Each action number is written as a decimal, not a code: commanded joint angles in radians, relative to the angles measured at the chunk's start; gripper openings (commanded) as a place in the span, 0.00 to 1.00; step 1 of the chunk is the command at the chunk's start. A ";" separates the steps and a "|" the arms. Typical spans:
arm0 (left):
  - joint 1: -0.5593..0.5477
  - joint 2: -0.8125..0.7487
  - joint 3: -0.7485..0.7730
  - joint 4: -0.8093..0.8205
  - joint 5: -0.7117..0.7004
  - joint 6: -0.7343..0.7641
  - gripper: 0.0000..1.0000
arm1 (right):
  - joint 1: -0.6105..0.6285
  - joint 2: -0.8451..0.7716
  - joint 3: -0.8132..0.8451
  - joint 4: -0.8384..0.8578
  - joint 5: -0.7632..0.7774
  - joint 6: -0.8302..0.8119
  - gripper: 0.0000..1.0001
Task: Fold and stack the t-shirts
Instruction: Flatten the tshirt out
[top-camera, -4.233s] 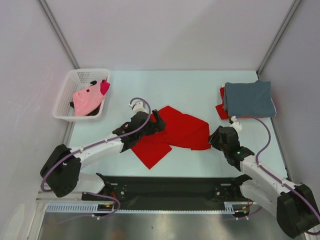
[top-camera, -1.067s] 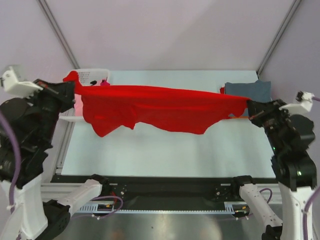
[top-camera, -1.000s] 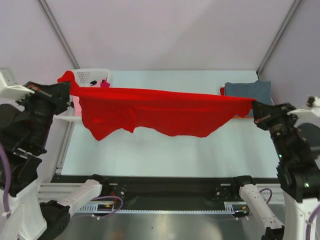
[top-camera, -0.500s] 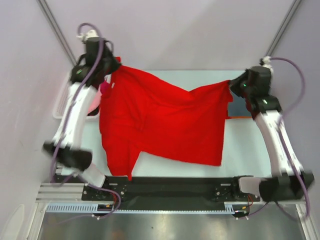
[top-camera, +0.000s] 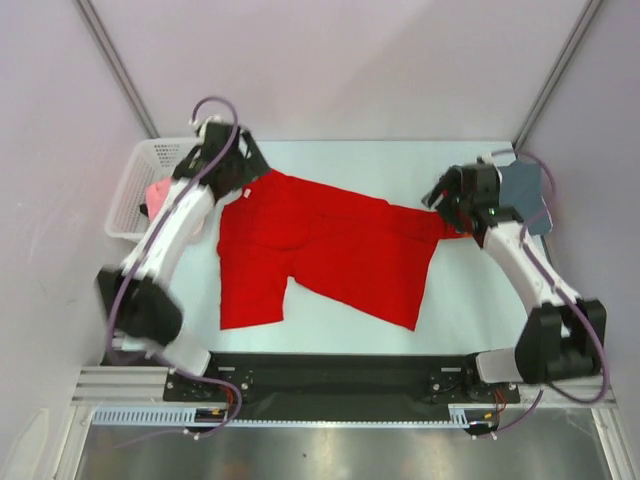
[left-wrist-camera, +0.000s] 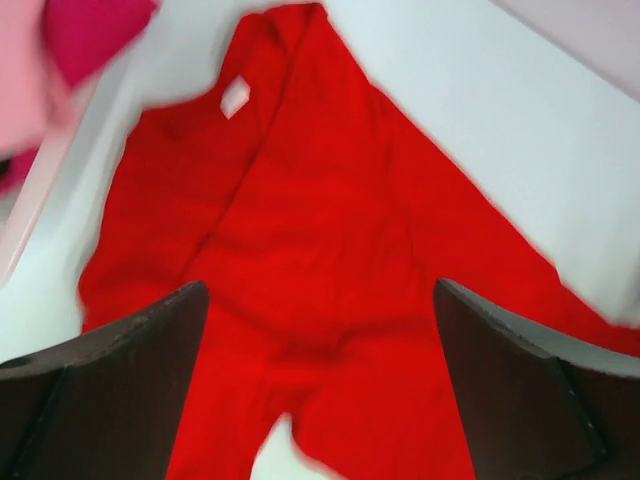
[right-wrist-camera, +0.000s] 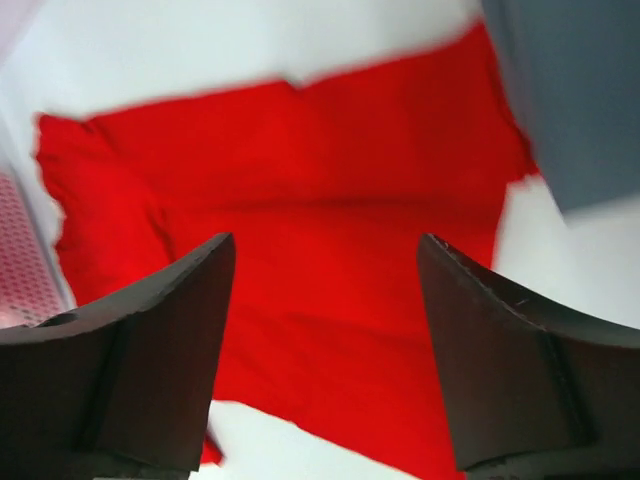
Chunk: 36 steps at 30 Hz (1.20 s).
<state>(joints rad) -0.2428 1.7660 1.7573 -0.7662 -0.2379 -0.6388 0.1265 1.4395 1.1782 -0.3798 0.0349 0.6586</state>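
Red t-shirt blurred, basket partly hidden

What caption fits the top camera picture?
Left tool and right tool, both open, hover above a bright red cloth t-shirt spread on the pale table.

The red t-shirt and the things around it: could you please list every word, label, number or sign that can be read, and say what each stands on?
White neck label inside the collar of the red t-shirt: too small and blurred to read.
Nothing else: no readable print shows on the grey-blue t-shirt, the white basket, the table or the arms in any view.
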 joint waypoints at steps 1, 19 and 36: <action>-0.023 -0.413 -0.396 0.206 -0.041 -0.015 1.00 | 0.019 -0.157 -0.181 0.081 0.059 0.051 0.76; 0.022 -0.856 -1.180 0.269 -0.020 -0.213 0.95 | 0.187 -0.294 -0.635 0.123 0.203 0.177 0.66; 0.066 -0.749 -1.314 0.366 0.006 -0.323 0.90 | 0.194 0.332 -0.154 0.125 0.261 0.164 0.64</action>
<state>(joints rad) -0.1871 1.0054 0.4469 -0.4789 -0.2306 -0.9356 0.3233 1.7016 0.9543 -0.2379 0.2535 0.8185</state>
